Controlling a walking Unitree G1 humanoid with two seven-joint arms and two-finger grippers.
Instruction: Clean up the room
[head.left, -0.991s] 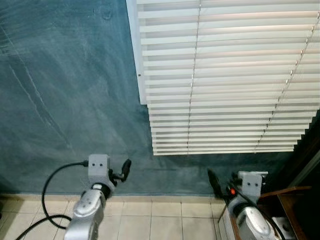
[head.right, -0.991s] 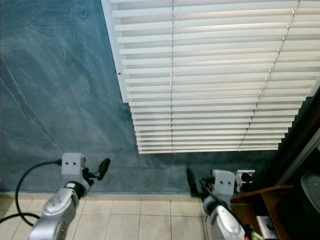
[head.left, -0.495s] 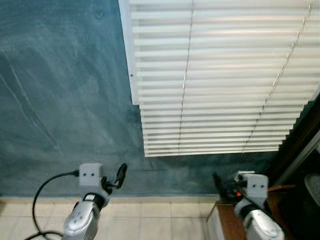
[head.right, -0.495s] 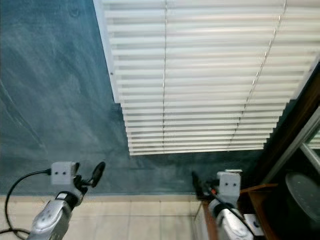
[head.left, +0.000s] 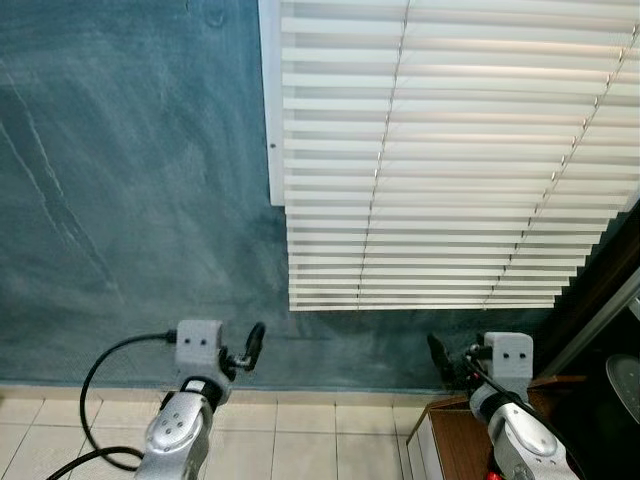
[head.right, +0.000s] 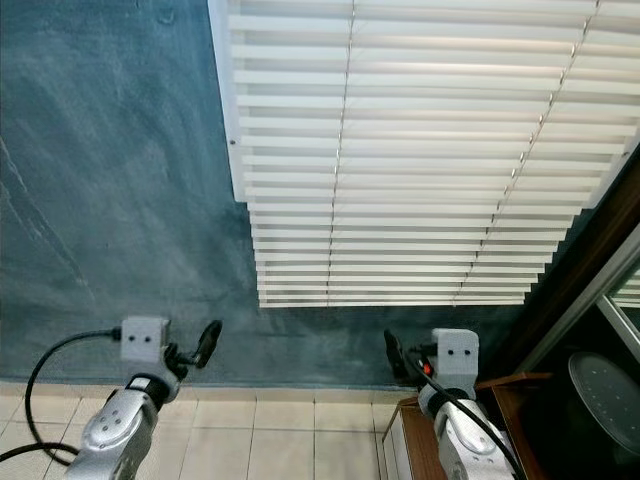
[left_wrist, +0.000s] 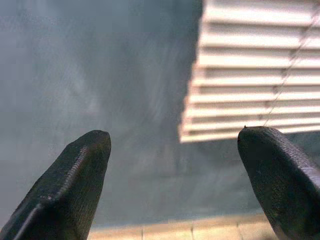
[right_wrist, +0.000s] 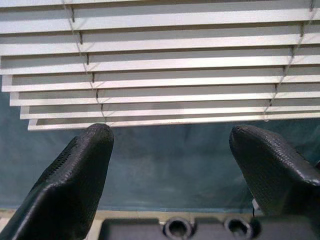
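Nothing to tidy lies within reach here: the head cameras face a blue-green wall (head.left: 130, 180) with white slatted blinds (head.left: 450, 150) hanging over it, a strip of pale tiled floor (head.left: 300, 440) below, and only the corner of a brown wooden cabinet (head.right: 410, 440) at the robot's right, so the clutter, wherever it is, cannot be placed from this spot. The left gripper (left_wrist: 172, 185) is held low in front of the wall with its jaws wide apart and nothing between them; the right gripper (right_wrist: 167, 175) is equally low beside the cabinet, likewise spread and empty, pointing at the lower slats. The step in hand looks like searching, not grasping. To do it well, I would judge it best to turn away from the wall and tilt the view down toward the floor and furniture, keep both arms tucked so the right one clears the cabinet edge and the blinds, and mind the black cable (head.left: 95, 400) trailing by the left arm
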